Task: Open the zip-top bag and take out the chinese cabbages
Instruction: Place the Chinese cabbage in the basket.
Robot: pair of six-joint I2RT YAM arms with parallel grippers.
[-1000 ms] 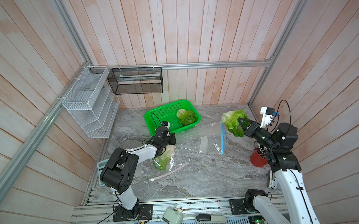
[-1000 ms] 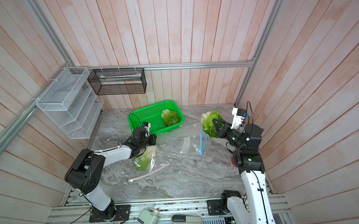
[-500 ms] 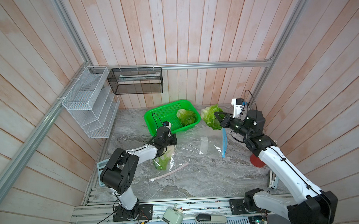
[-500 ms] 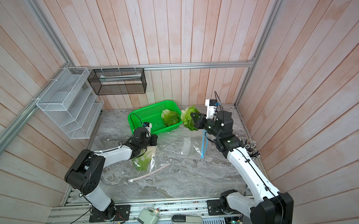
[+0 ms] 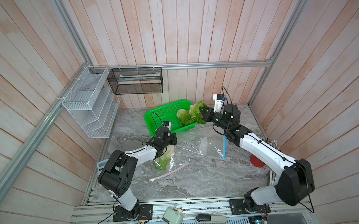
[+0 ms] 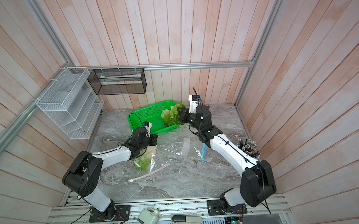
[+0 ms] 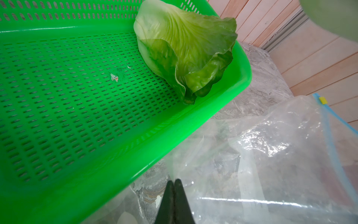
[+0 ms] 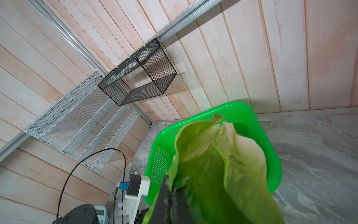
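My right gripper (image 5: 201,114) (image 8: 171,191) is shut on a chinese cabbage (image 5: 196,114) (image 6: 177,114) (image 8: 222,170) and holds it in the air over the right end of the green basket (image 5: 154,121) (image 8: 251,116). Another cabbage (image 5: 183,117) (image 7: 184,52) lies in that basket. A third cabbage (image 5: 164,160) (image 6: 144,161) lies under the left arm, inside the clear zip-top bag (image 5: 198,142) (image 7: 271,155). The bag is spread flat with its blue zip edge (image 5: 224,147) to the right. My left gripper (image 5: 174,139) (image 7: 174,182) is shut on the bag's film by the basket's front wall.
A white tube (image 5: 168,174) lies in front of the bag. A red round thing (image 5: 256,161) and a bundle of sticks (image 6: 248,148) stand by the right wall. A white wire rack (image 5: 88,105) and a black mesh basket (image 5: 135,81) hang on the walls.
My right arm has swung left with the cabbage, from the right side of the table to over the basket's right end. The left arm has stayed put.
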